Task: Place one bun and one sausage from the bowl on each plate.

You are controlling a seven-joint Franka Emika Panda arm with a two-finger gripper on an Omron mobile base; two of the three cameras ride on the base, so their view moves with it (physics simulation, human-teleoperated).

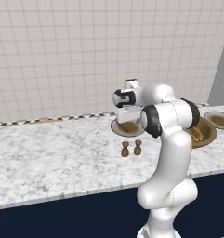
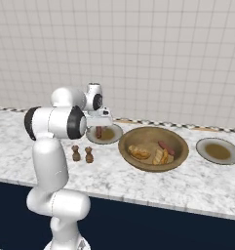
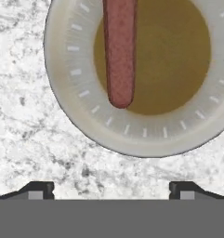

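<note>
Marble counter: gripper wide open, empty, over plate w/ sausage (seemingly lying loose).

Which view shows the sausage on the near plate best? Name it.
The hand view: the sausage lies large on the plate. In the right base view it is a small red shape below the hand; in the left base view the arm blocks part of it.

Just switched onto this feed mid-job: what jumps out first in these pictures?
A red-brown sausage lies on the near plate, with the open end effector above it. To the right sits the wooden bowl holding buns and another sausage; beyond it is the far plate, with no food on it.
</note>
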